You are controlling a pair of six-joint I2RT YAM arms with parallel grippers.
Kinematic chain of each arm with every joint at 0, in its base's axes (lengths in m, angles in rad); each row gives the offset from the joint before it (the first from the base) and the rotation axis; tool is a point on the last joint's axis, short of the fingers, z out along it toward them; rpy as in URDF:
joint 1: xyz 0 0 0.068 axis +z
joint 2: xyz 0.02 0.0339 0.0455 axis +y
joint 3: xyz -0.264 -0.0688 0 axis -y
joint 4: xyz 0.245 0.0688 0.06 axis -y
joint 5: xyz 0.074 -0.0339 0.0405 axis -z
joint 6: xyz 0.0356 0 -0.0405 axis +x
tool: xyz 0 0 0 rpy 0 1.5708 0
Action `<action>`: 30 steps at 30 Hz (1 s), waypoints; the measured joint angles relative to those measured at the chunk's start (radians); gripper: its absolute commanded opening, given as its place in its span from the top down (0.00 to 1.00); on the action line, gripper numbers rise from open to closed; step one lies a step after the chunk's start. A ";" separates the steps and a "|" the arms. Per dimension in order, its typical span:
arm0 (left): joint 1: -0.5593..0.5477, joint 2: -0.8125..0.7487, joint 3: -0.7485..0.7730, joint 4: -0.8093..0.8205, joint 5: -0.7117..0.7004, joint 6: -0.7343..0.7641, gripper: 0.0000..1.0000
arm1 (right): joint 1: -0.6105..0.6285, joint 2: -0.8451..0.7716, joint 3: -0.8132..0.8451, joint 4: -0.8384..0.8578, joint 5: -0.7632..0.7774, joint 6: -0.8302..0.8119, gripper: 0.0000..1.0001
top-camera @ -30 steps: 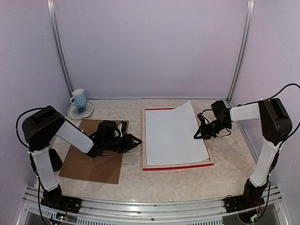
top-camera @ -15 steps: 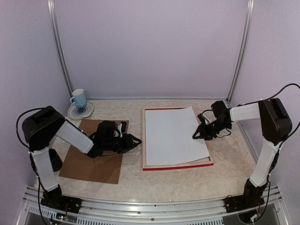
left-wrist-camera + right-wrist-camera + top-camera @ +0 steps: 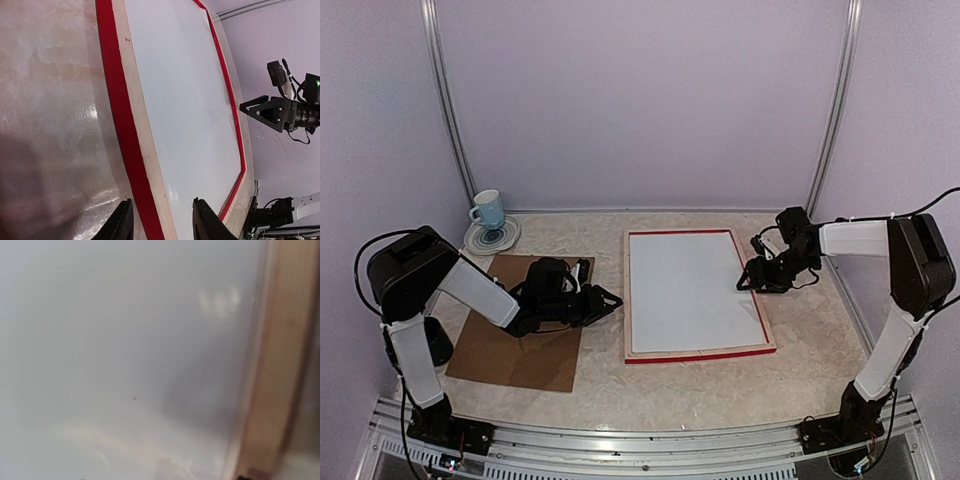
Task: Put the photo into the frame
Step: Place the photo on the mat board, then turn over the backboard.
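The frame (image 3: 700, 354) lies pale wood back up in the middle of the table, its red edges showing. The photo (image 3: 690, 290) rests flat inside it, white back up. My right gripper (image 3: 747, 278) hovers at the frame's right bar with its jaws open, holding nothing. My left gripper (image 3: 615, 300) is open just left of the frame. In the left wrist view its fingers (image 3: 124, 222) straddle the view of the red bar (image 3: 117, 115) and the photo (image 3: 185, 100). The right wrist view shows only blurred white photo (image 3: 125, 340) and the wooden bar (image 3: 272, 390).
A brown backing board (image 3: 520, 345) lies under my left arm. A blue cup (image 3: 488, 210) stands on a saucer (image 3: 492, 237) at the back left. Metal rails run up the back wall corners.
The photo's raised right corner has dropped and the sheet now lies flat in the frame. My right gripper has opened and drawn slightly right. The left arm has not moved.
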 measured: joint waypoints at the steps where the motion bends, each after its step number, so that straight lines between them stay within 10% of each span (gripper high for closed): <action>1: 0.000 0.000 0.000 0.000 0.000 -0.001 0.59 | 0.000 -0.005 0.000 -0.004 0.011 -0.001 0.29; 14: 0.028 -0.036 0.000 -0.045 -0.027 0.030 0.45 | 0.010 -0.111 0.008 -0.039 0.160 -0.001 0.01; 20: 0.047 -0.149 0.000 -0.142 -0.105 0.110 0.02 | 0.024 -0.155 0.008 -0.039 0.227 -0.002 0.01; 30: 0.048 -0.405 0.009 -0.379 -0.396 0.272 0.01 | 0.122 -0.264 0.046 -0.018 0.536 -0.014 0.01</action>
